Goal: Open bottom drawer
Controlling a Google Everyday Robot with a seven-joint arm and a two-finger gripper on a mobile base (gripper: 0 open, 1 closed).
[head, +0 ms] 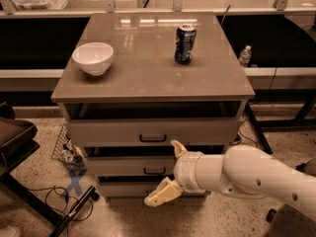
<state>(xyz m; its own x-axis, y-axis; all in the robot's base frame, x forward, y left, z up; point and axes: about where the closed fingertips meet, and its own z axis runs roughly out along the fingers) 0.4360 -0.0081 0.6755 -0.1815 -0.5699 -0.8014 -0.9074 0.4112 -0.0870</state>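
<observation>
Pale bottom drawer (117, 189) — behind gripper (160, 173)

The gripper (168, 172) is seen low in front of the cabinet (148, 78), its fingers spread wide. The front of the bottom drawer (121, 189) is partly covered by the lower finger. A white bowl (93, 58) and a dark can (185, 44) are set well apart on top.

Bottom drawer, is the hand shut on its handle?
No, the hand hovers open in front of the bottom drawer, its two fingers spread wide apart and gripping nothing.
</observation>
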